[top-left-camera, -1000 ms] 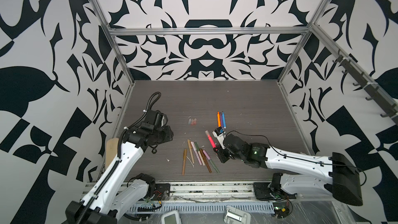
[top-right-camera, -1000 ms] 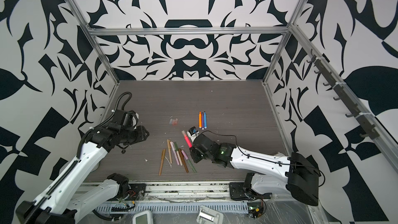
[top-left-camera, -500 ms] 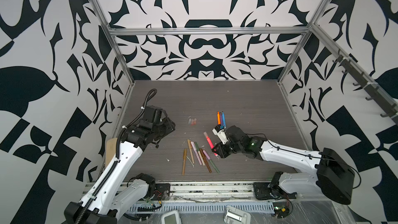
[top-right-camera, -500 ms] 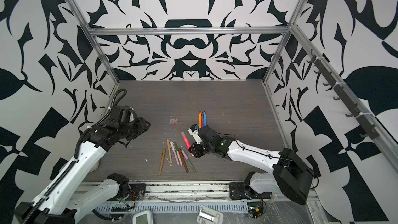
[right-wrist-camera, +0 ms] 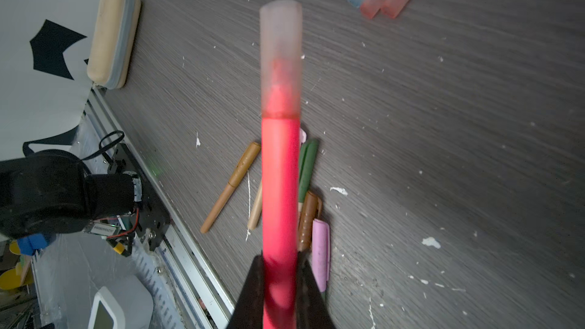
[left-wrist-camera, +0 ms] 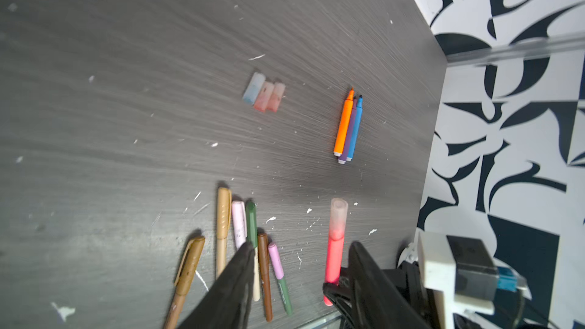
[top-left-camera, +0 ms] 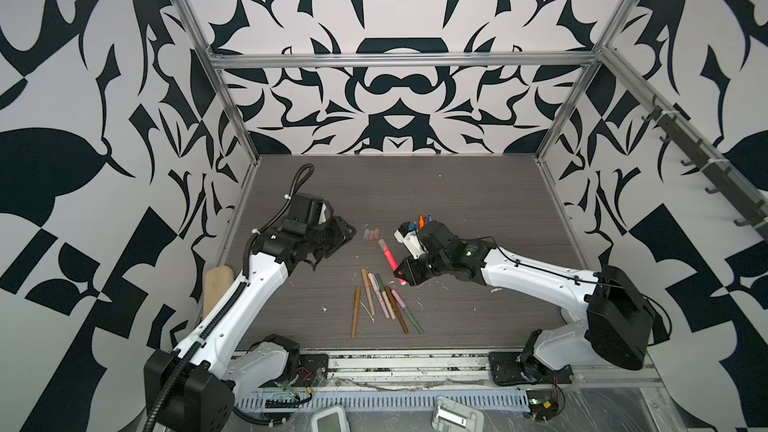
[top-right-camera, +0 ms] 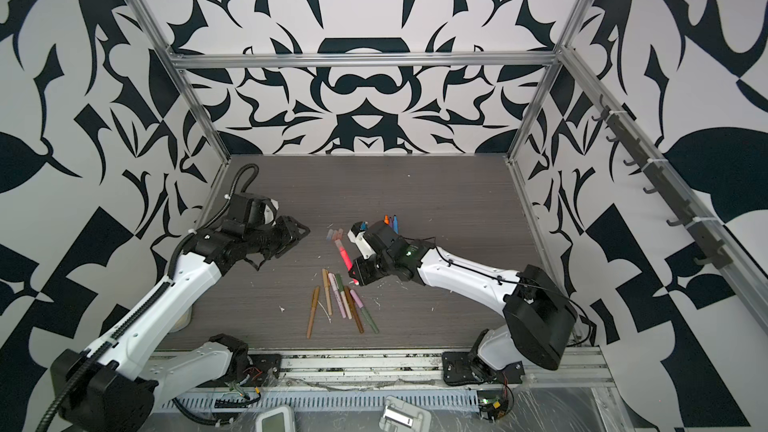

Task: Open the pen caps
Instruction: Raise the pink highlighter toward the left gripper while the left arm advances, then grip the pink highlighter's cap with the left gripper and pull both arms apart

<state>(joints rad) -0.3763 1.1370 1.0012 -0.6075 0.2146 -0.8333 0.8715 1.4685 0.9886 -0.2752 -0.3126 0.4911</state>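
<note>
The right fingers (right-wrist-camera: 308,295) are pinched narrow on the pink pen (right-wrist-camera: 280,185), one on each side of the barrel near its tail end. Most of the barrel stands out past them. The pen's cloudy, see-through cap (right-wrist-camera: 280,55) is seated on the far end, not pulled off. The tail end is held up clear of the grey bench (top-left-camera: 457,184).

The left fingers (left-wrist-camera: 234,289) stand parted (a fair gap, with nothing gripped in it). They are off to the cap side of the pink pen and clear of it.

Three loose caps (left-wrist-camera: 264,93) lie on the bench just beyond the pink pen's capped end, between it and the left fingers in both top views. They are side by side and touching, one tinged blue and two tinged pink.

Six thin pens (top-left-camera: 384,305) lie in a loose fan near the pink pen's held end, partly beneath it in the right wrist view. They are tan, brown, pale pink and green, each with its cap on.

Three uncapped markers (left-wrist-camera: 346,126), orange, purple and blue, lie pressed together with bare tips. They are on the side of the pink pen away from the left fingers.

A tan-and-blue pad (right-wrist-camera: 110,33) rests at the bench's edge, well apart from the pink pen and past the thin pens.
</note>
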